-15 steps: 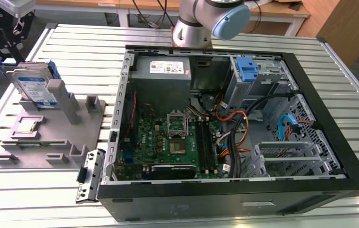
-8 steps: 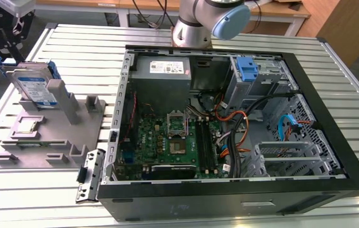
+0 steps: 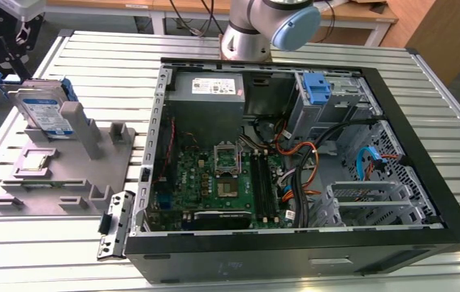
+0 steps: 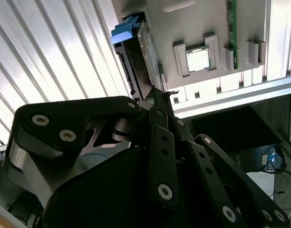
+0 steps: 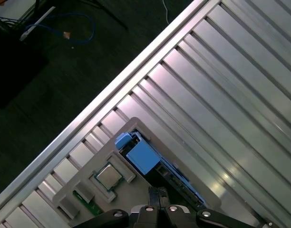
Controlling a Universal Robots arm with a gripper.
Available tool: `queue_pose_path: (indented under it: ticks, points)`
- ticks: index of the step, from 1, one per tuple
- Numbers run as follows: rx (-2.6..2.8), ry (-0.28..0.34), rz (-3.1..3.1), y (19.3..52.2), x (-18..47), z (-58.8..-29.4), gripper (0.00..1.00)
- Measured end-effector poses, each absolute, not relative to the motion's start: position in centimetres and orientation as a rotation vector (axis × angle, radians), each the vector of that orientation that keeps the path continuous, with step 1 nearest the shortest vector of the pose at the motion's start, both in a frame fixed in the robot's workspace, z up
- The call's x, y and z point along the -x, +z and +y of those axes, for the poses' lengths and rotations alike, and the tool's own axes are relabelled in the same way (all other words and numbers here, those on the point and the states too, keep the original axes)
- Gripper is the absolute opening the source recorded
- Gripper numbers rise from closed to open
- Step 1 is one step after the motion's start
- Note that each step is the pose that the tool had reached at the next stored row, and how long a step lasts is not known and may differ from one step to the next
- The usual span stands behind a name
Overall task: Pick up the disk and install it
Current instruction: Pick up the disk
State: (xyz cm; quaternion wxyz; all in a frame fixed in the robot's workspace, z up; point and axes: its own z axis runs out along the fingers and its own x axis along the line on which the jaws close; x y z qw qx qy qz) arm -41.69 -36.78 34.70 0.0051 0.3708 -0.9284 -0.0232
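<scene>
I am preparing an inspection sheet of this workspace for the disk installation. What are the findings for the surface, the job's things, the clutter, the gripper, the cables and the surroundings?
Surface: slatted aluminium table bearing a grey fixture tray and an open computer case.
Job's things: the disk stands on edge in the tray, not yet in the case.
Clutter: processor chip and memory stick in the tray; metal strip at the case's corner; blue latch inside the case.
Grippers: gripper close to the disk's top edge.
Cables: orange and black bundle and blue cable inside the case.
Surroundings: wooden benches; dark floor with a loose floor cable.
</scene>
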Motion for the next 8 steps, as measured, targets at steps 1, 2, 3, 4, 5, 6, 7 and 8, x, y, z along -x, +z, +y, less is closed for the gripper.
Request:
queue_pose_path:
  ticks: [1,2,3,4,5,6,7,8]
  points:
    - [-1.166,-0.073,-2.905,34.70,41.70,-36.78,0.10]
    - [-1.171,-0.073,-2.903,34.70,41.70,-36.78,0.10]
    - [-1.175,-0.073,-2.901,34.70,41.70,-36.78,0.10]
    - [-1.182,-0.073,-2.899,34.70,41.70,-36.78,0.10]
    - [-1.193,-0.073,-2.894,34.70,41.71,-36.78,0.10]
    - [-1.209,-0.072,-2.887,34.70,41.71,-36.78,0.10]
    - [-1.230,-0.072,-2.878,34.69,41.71,-36.78,0.10]
    - [-1.255,-0.072,-2.867,34.68,41.71,-36.78,0.10]
